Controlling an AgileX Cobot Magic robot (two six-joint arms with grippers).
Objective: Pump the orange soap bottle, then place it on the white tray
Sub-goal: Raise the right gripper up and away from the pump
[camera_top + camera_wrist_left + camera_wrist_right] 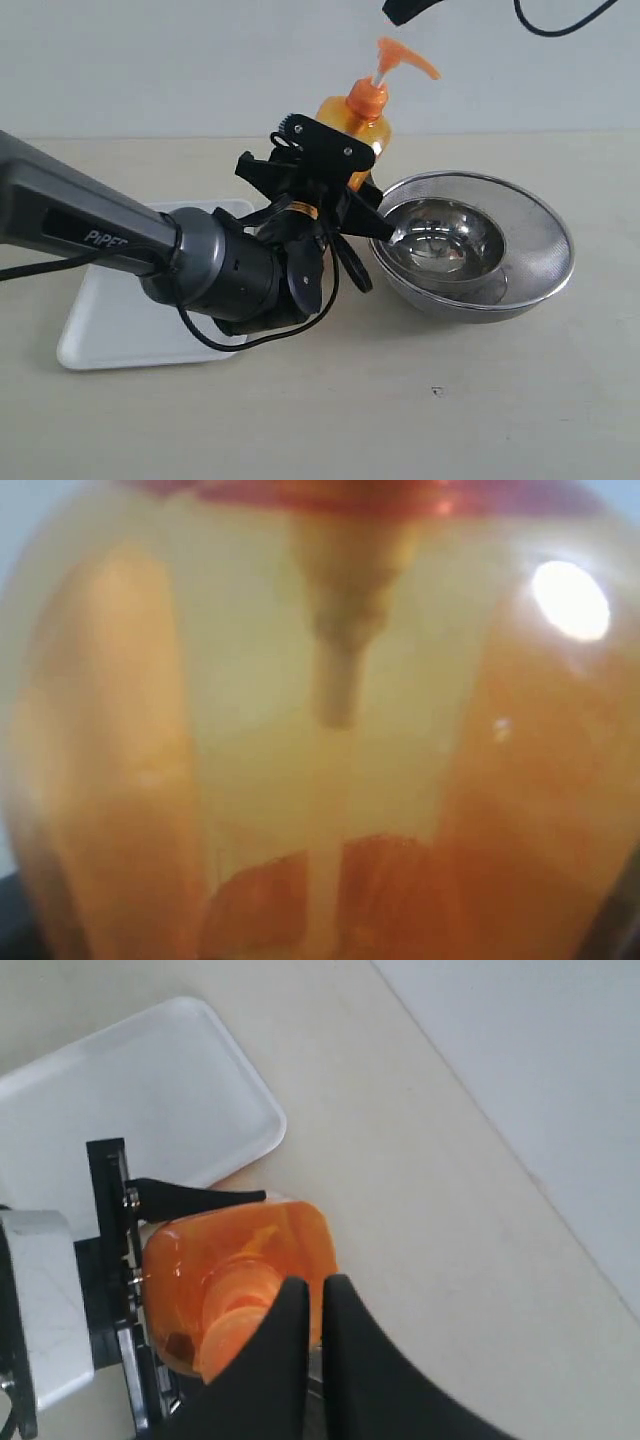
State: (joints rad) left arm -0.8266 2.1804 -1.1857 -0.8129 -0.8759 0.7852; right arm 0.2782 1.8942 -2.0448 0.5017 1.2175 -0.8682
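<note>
Where wrist view blurs, exterior shows bottle (pixel 366 124) clamped.

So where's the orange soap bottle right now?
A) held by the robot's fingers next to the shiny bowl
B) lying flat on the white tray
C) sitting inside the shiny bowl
A: the left fingers grip the orange soap bottle upright beside the shiny bowl, off the white tray.

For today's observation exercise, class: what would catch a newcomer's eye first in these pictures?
The orange soap bottle stands out at centre, clasped in the left arm's jaws. Beside it sits a shiny steel mesh bowl, and the white tray lies on the left, partly hidden by that arm.
</note>
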